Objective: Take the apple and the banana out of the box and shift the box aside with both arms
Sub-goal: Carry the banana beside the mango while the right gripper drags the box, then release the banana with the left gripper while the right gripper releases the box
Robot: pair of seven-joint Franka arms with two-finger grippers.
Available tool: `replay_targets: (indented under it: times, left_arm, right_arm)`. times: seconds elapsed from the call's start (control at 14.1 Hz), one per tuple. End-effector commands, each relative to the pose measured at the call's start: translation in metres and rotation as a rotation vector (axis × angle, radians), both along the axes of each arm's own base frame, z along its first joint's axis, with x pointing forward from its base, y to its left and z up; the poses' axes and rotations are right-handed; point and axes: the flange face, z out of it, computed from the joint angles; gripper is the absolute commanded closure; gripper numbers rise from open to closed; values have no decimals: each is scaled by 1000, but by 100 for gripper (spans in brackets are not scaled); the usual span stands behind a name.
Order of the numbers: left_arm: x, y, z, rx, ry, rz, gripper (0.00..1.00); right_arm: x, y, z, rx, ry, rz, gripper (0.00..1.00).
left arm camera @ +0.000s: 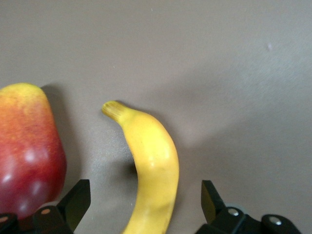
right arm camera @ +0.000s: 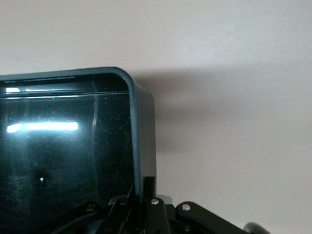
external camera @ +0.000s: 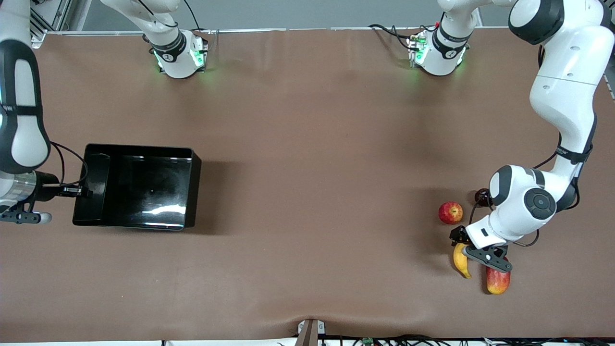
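Banana [left arm camera: 152, 165] between open left gripper [left arm camera: 146, 202] fingers

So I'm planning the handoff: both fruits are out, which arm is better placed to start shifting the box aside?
The right arm. Its gripper is already shut on the wall of the box, at the right arm's end of the table. The left gripper stands open around the banana on the table, beside the mango and near the apple.

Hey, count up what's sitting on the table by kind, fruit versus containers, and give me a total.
Yellow curved banana: 1
Small round red apple with yellowish patches: 1
Oblong red-yellow mango: 1
Dark red round fruit, mostly hidden by the left arm: 1
Glossy black rectangular plastic box: 1
Total: 5
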Motion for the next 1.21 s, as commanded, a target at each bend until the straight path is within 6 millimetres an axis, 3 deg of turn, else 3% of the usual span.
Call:
replay_targets:
  times: [0.0,0.14,0.28,0.43,0.57,0.71,1.0,1.14]
  left_arm:
    - [-7,-7,55,23,37,62,0]
    - [-15,-9,91,58,76,121,0]
    - [-25,-12,124,97,103,158,0]
    - [-33,-9,149,124,125,163,0]
    - [-43,-11,182,152,133,207,0]
    - [-58,-24,215,153,154,262,0]
    - [-83,-28,284,154,128,303,0]
    - [-95,-31,309,137,133,315,0]
  right_arm:
    - [-7,-26,-42,16,-4,22,100]
    - [-13,-44,-55,21,-9,41,100]
    - [-13,-49,-63,17,-15,34,100]
    - [-14,-51,-68,22,-7,26,0]
    - [-6,-43,-58,20,-19,44,0]
    - [11,-37,-33,2,-71,65,0]
    - [72,20,62,-90,-191,264,0]
    - [87,50,93,-183,-194,372,0]
